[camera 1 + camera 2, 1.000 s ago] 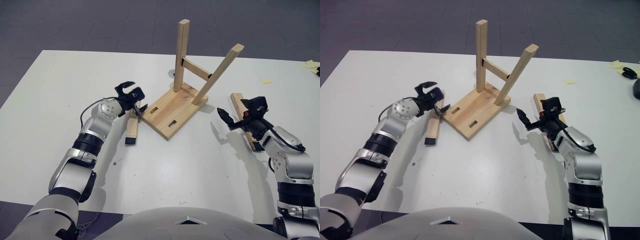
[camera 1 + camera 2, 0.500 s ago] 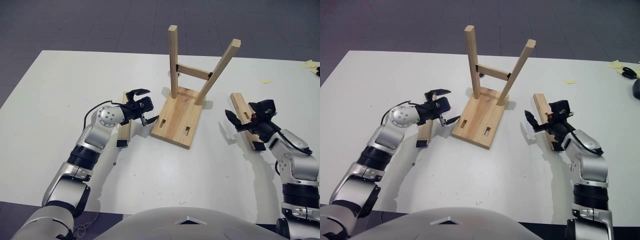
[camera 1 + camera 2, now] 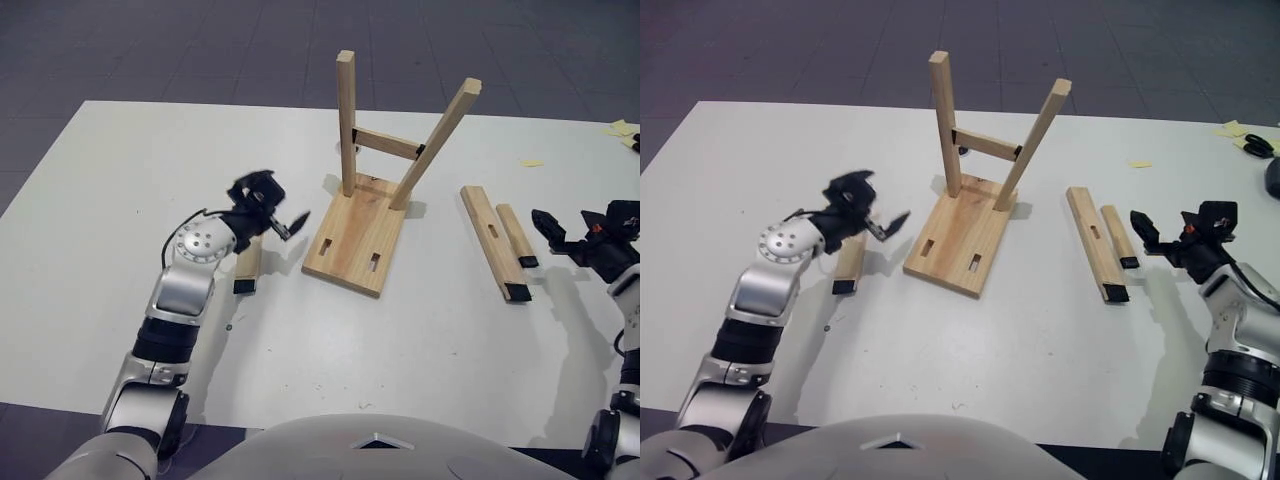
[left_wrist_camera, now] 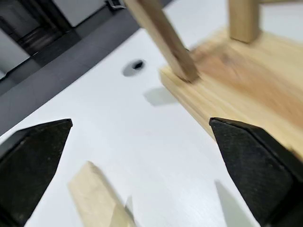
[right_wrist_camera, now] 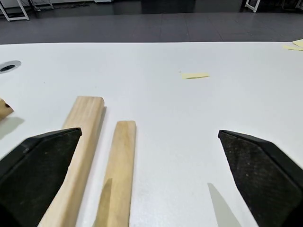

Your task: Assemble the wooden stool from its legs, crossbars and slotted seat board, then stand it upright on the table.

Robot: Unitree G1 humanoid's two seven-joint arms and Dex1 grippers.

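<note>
Two legs fitted: pale wooden straight leg [image 3: 346, 120] and slanted leg [image 3: 437, 140], joined by a short crossbar [image 3: 386, 144], stand in the slotted pine seat board [image 3: 355, 240] at mid-table.
Board: turned a second ago, unmoved since.
My left gripper [image 3: 282, 205]: fingers spread, empty, lifted between board and black-tipped loose leg [image 3: 248, 262].
My right gripper [image 3: 551, 233]: spread, empty, pulled back right of the long loose leg [image 3: 488, 240] and shorter wooden bar [image 3: 517, 234].
Meaning: repositioning done, I judge; two slots await legs.

Even overhead light makes the white desk [image 3: 120, 160] bright; soft, faint shadows edge the seat board [image 3: 355, 240]; the floor [image 3: 200, 40] beyond is dim.
</note>
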